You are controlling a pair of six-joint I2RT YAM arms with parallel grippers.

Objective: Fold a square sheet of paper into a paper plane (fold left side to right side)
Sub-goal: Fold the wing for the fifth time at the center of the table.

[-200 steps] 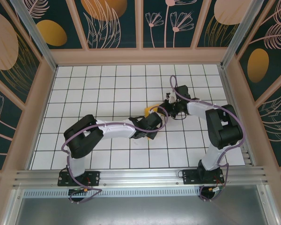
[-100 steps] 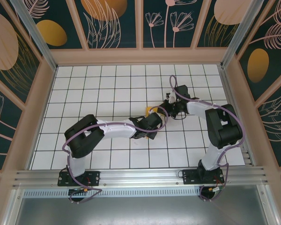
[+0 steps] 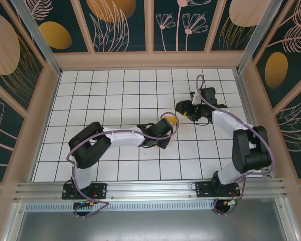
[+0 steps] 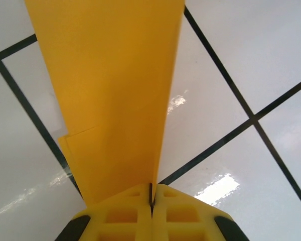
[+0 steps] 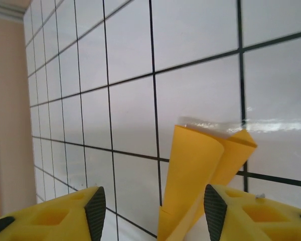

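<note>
The orange-yellow sheet of paper is folded into a narrow creased shape and is lifted off the tiles near the table's middle. My left gripper is shut on its near end; in the left wrist view the paper rises out from between the closed left gripper. My right gripper stands open just right of the paper and apart from it. In the right wrist view the folded paper stands beyond the open right gripper, its layers spreading at the top.
A white tiled floor with black grid lines stretches around both arms. Wooden-framed patterned walls enclose the table on three sides. A metal rail runs along the near edge by the arm bases.
My right gripper has opened, let go of the paper and pulled back to the right and farther away. My left gripper has shut on the paper.
</note>
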